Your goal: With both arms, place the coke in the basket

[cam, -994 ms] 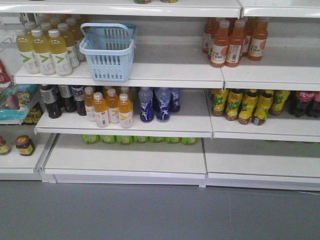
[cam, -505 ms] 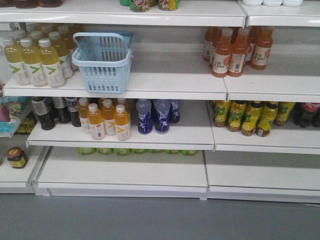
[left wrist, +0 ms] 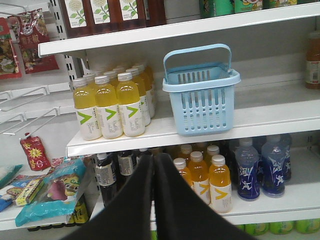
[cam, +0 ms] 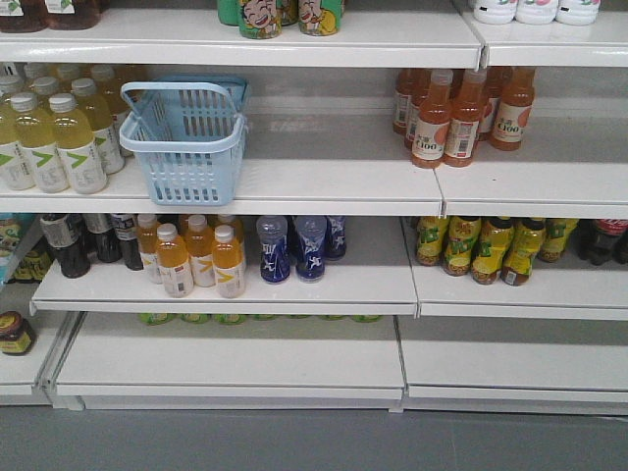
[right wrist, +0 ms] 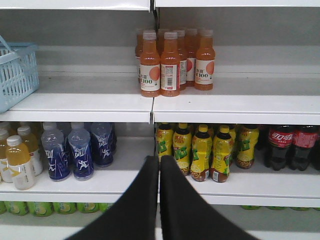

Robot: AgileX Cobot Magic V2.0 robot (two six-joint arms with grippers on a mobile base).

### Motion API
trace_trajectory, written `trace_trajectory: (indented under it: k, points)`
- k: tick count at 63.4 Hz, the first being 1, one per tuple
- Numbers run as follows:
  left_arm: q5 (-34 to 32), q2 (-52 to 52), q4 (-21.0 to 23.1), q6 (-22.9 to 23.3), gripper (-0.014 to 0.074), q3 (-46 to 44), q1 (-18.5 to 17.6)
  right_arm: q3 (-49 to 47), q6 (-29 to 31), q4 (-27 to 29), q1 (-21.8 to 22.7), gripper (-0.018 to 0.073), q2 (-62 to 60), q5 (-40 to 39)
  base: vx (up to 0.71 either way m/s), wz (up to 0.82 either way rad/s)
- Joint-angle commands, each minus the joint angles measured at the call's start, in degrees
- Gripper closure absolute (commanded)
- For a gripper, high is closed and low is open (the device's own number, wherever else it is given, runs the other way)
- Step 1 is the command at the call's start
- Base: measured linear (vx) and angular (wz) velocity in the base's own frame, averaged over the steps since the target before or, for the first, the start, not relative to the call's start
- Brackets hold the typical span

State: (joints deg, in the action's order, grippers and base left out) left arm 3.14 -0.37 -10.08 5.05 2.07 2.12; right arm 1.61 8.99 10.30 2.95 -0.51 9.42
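Note:
The light blue basket [cam: 182,177] stands empty on the upper white shelf, left of centre, with its hoop handle tilted back. It also appears in the left wrist view as the basket [left wrist: 205,110], up and to the right, and its edge shows at the far left of the right wrist view, basket [right wrist: 20,75]. The coke is in view at the right of the middle shelf in the front view and the right wrist view. My left gripper [left wrist: 153,157] is shut with nothing in it, low before the shelf of orange-yellow bottles. My right gripper [right wrist: 159,159] is shut and empty too, in front of the middle shelf's edge.
Pale yellow drink bottles [cam: 59,147] stand just left of the basket. Orange bottles [cam: 451,113] sit on the same shelf to the right. Below are blue bottles [cam: 294,245], yellow tea bottles [right wrist: 200,150] and dark cola bottles with red labels [right wrist: 287,145]. Snack bags [left wrist: 45,190] lie far left.
The front view has risen and drawn nearer: shelves and basket slid down and left in frame, and cans on the top shelf came into view. No gripper shows in it.

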Motion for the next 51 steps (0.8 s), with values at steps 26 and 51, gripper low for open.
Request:
trace_trajectory:
  k: [26, 51]
  points:
    - [-3.98, -1.2, 0.37, -0.18, 0.0603, 0.24, -0.28, 0.85, 0.38, 0.01, -0.09, 0.0564, -1.02, -4.06, 0.08, -0.03]
    - [-3.98, -1.2, 0.37, -0.18, 0.0603, 0.24, -0.28, 0.85, 0.38, 0.01, -0.09, 0.0564, -1.02, -4.06, 0.08, -0.03]
